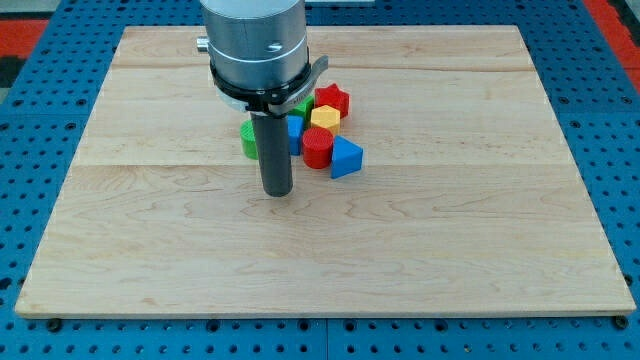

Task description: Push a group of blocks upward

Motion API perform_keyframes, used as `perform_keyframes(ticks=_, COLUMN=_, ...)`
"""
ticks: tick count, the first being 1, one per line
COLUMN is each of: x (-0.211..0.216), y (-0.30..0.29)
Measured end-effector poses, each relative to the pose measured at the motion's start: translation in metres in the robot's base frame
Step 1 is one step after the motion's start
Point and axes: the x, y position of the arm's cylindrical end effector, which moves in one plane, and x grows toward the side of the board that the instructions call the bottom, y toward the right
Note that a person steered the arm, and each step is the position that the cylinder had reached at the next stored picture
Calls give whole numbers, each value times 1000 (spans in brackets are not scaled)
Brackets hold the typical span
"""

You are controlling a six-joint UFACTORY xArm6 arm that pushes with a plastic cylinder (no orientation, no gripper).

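A tight cluster of blocks sits above the board's middle. It holds a red star block [332,99], a yellow block [325,118], a red cylinder [318,147], a blue triangular block [345,158], a blue block [294,134], a green block [250,139] and another green block [303,106] partly hidden by the arm. My tip [276,191] rests on the board just below the cluster's left part, below the green and blue blocks. The rod hides part of them.
The wooden board [320,240] lies on a blue perforated table [620,120]. The arm's grey round body [255,45] hangs over the board's top and hides what lies behind it.
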Motion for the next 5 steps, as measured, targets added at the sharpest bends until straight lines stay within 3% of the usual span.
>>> perform_keyframes(ticks=3, x=-5, y=43)
perform_keyframes(ticks=4, x=-23, y=25)
perform_keyframes(ticks=5, x=-54, y=54)
